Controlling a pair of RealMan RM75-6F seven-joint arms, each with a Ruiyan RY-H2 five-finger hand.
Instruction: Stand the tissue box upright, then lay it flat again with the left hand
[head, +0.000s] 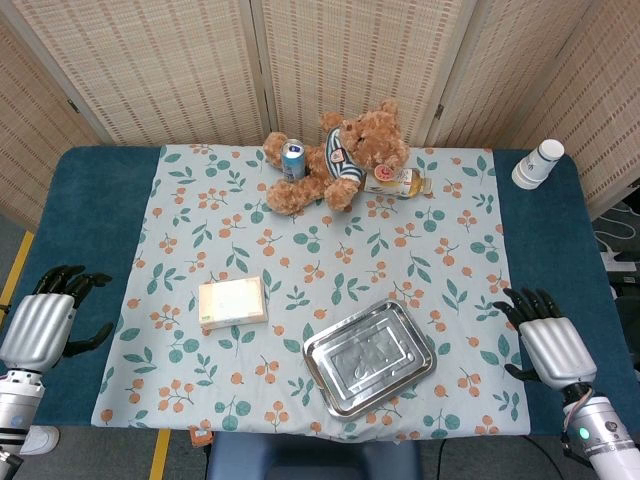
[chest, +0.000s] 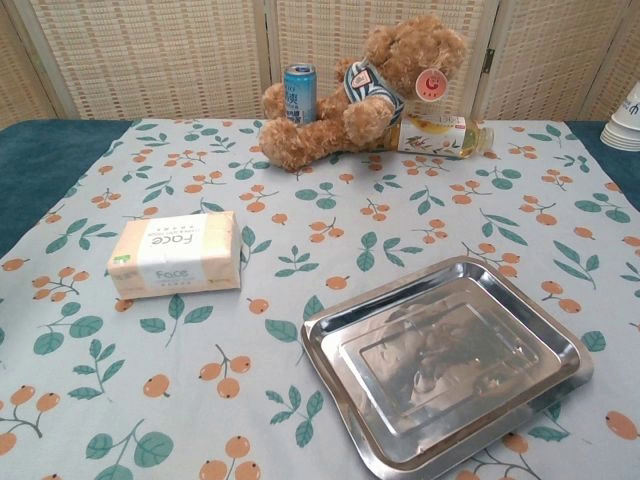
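The tissue box (head: 233, 302) is a pale cream soft pack lying flat on the floral cloth, left of centre; in the chest view the tissue box (chest: 175, 254) shows its printed top. My left hand (head: 45, 320) hovers at the table's left edge over the blue cover, fingers spread, holding nothing, well to the left of the box. At the right edge my right hand (head: 545, 335) also hovers with fingers apart and nothing in it. Neither hand appears in the chest view.
A steel tray (head: 369, 357) sits front centre-right, close to the box's right. At the back stand a teddy bear (head: 340, 155), a blue can (head: 292, 160) and a lying bottle (head: 400, 181). Stacked paper cups (head: 538, 164) stand at the far right.
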